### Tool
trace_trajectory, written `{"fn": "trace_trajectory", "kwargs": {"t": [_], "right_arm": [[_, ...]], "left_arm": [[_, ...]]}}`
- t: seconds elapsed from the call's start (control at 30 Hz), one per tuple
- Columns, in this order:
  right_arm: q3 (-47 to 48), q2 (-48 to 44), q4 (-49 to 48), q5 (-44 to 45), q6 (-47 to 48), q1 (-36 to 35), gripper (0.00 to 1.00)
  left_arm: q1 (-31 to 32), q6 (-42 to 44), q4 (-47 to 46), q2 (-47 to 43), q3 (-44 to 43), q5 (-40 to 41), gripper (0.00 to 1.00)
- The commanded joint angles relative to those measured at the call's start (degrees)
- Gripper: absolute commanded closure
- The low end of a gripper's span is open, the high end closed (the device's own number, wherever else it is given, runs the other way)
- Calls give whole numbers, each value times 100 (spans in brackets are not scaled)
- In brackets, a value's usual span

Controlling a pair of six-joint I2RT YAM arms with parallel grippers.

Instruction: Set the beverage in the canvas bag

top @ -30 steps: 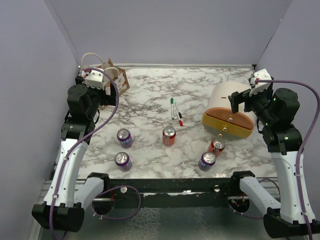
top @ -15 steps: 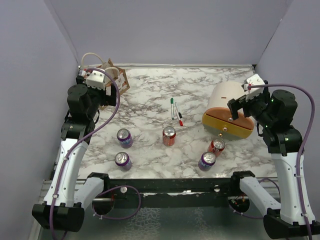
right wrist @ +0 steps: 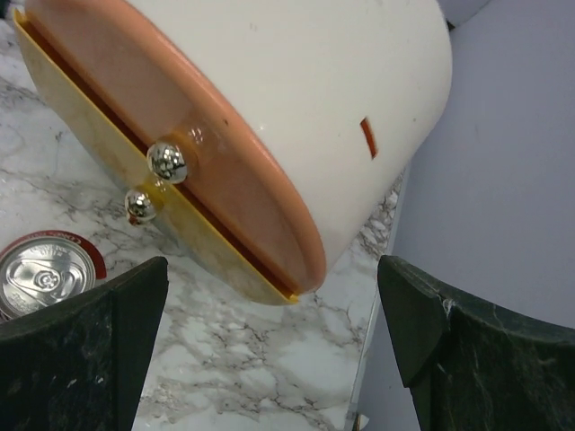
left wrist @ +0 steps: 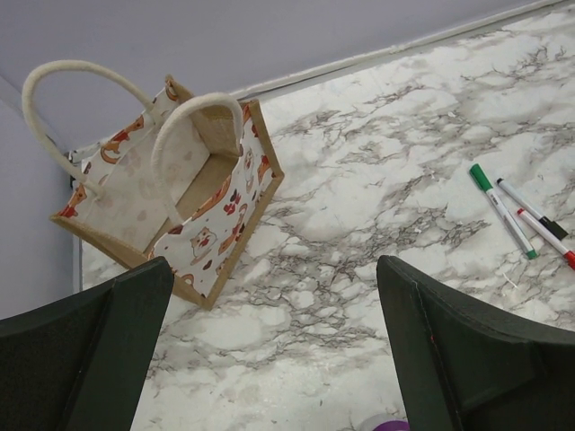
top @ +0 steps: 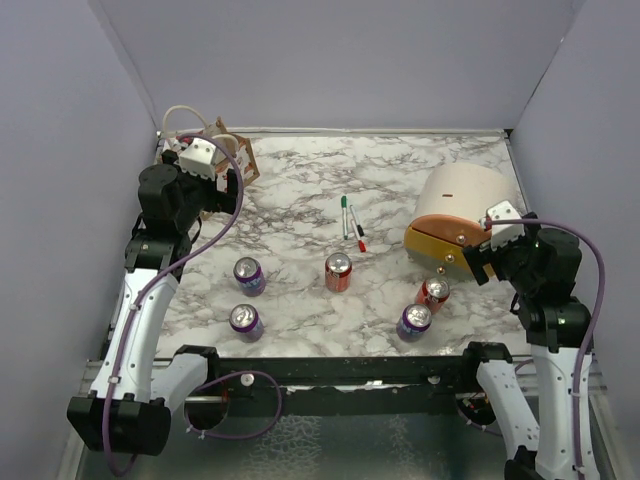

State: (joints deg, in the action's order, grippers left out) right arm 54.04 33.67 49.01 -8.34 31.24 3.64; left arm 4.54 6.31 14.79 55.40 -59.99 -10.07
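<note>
Marbled table [top: 300,190] with cans [top: 338,271], labels illegible

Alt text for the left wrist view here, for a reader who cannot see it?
A small boxy brown canvas bag with white rope loop handles stands open-topped at the upper left of a white-grey marble tabletop. Three marker pens, capped green, black and red, lie at the right; the left pincer frames the bottom corners, open and empty.

My right gripper [right wrist: 272,278] spread wide in the air at the front right of the cream domed container [right wrist: 296,99], two silver clasp balls [right wrist: 168,162] on its orange-yellow rim, red can [right wrist: 40,274] beside that rim, marble table [right wrist: 243,359] beneath.
</note>
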Motion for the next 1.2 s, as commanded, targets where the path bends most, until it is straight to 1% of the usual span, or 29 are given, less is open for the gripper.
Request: {"fn": "trace_trajectory", "kwargs": {"t": [0.0, 0.17, 0.33, 0.53, 0.7, 0.87, 0.97, 1.03, 1.13, 1.17], "right_arm": [[-545, -103, -108, 612, 58, 80, 0], [-757, 378, -760, 1352, -261, 83, 2], [-676, 932, -1427, 1539, -335, 84, 3], [-468, 1749, -2178, 1787, -91, 84, 4], [-244, 2508, -2829, 2117, 266, 148, 5], [212, 3308, -3217, 1782, 415, 447, 6], [395, 3608, -3234, 1693, 438, 532, 7], [526, 3544, -2860, 1452, 303, 533, 8], [437, 3025, -2358, 844, 118, 533, 7], [386, 2824, -2216, 698, 119, 533, 7]], "left_arm": [[-40, -90, -57, 74, -17, -341, 1], [-40, -133, -96, 68, 66, -603, 1], [-47, -134, -174, 57, 159, -702, 1], [-46, -4, -247, 11, 307, -726, 1], [-43, 82, -348, 49, 405, -421, 1], [-43, 161, -367, 164, 420, 59, 1], [-42, 564, -290, 434, 310, 134, 1], [-48, 746, -80, 789, 79, 449, 1], [-54, 1104, 241, 1426, -488, 795, 1], [-62, 1198, 336, 1646, -672, 799, 1]]}}
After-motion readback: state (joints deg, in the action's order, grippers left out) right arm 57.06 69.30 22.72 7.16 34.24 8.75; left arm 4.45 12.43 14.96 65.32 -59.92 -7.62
